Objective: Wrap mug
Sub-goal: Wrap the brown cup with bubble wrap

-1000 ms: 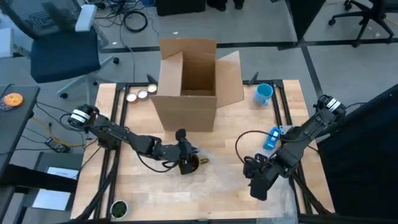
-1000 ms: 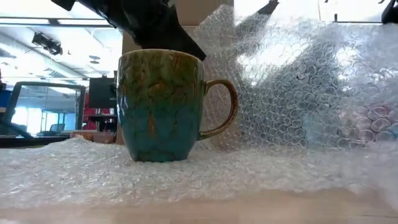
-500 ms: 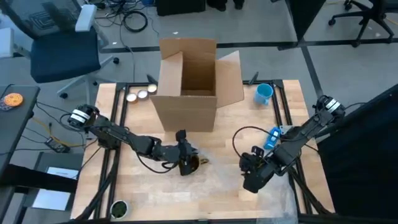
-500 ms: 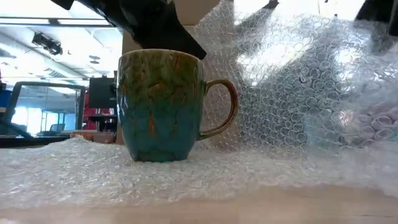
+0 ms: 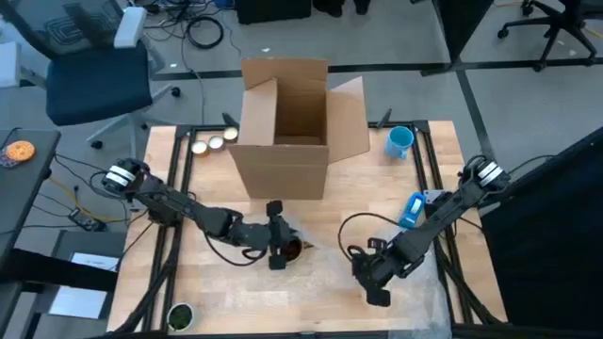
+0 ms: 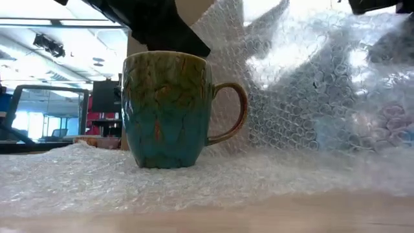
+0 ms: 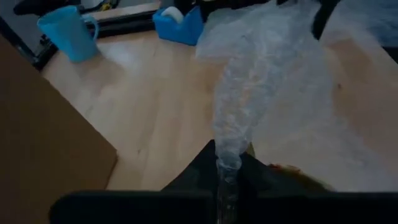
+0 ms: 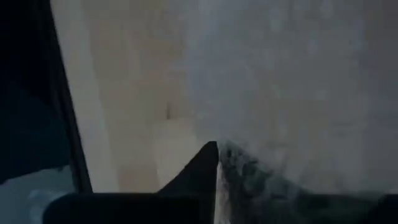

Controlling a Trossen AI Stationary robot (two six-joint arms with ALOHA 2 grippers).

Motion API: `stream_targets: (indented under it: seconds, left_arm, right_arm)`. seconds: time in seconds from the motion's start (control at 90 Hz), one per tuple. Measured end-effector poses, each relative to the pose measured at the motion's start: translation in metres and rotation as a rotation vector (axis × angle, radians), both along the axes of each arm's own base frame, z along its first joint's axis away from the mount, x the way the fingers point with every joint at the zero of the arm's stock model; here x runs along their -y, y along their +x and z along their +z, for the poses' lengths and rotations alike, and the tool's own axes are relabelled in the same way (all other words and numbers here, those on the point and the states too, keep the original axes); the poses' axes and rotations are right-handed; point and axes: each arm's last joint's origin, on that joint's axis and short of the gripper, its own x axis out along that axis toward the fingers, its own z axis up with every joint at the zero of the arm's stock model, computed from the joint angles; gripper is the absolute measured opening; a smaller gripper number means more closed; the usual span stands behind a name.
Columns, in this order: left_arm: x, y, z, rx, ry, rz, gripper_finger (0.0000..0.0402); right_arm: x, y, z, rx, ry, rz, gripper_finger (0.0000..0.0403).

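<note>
The green-and-brown glazed mug (image 6: 167,109) stands upright on a sheet of bubble wrap (image 6: 194,184) near the middle of the wooden table (image 5: 217,292), its handle (image 6: 233,113) turned sideways in the low view. Behind and beside the handle the bubble wrap rises in a tall crumpled fold (image 6: 310,84).

The left gripper (image 5: 276,247) sits right over the mug's rim — its dark fingers (image 6: 162,29) cover the mouth of the mug in the low view. In the left wrist view those fingers are closed tight on a strip of bubble wrap (image 7: 245,112), which runs away from them in a taut twisted band and widens into the lifted sheet.

The right gripper (image 5: 374,284) is low over the table towards the front edge, to the right of the mug and well apart from it. Its fingers (image 8: 208,165) are pinched together on a bunched edge of bubble wrap.

Further back stands an open cardboard box (image 5: 287,127). A light blue cup (image 5: 399,142) sits to the right of the box, and a blue tape dispenser (image 5: 412,209) lies near the right arm.
</note>
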Motion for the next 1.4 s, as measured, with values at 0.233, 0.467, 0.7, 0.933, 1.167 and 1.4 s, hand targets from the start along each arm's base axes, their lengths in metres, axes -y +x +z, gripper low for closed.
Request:
stream_targets:
  seconds: [0.233, 0.467, 0.7, 0.933, 1.167, 1.4]
  left_arm:
    - [0.002, -0.017, 0.018, -0.007, 0.005, -0.027, 0.0]
    - [0.009, -0.021, 0.018, -0.014, -0.006, -0.057, 0.0]
    - [0.017, -0.023, 0.018, -0.019, -0.073, -0.093, 0.0]
    - [0.019, -0.024, 0.017, -0.029, -0.109, -0.115, 0.0]
    - [0.017, -0.024, 0.017, -0.016, -0.079, -0.061, 0.0]
    - [0.014, -0.026, 0.014, -0.036, -0.082, 0.012, 0.0]
  right_arm:
    - [0.006, -0.002, 0.015, 0.1, -0.047, -0.016, 0.0001]
    - [0.009, 0.008, 0.021, 0.221, -0.053, -0.013, 0.0]
    - [0.009, 0.022, 0.029, 0.352, -0.022, 0.027, 0.0]
    - [0.009, 0.033, 0.036, 0.467, 0.013, 0.074, 0.0]
    - [0.002, 0.03, 0.038, 0.482, 0.032, 0.097, 0.0008]
    - [-0.012, 0.02, 0.037, 0.484, 0.036, 0.139, 0.0075]
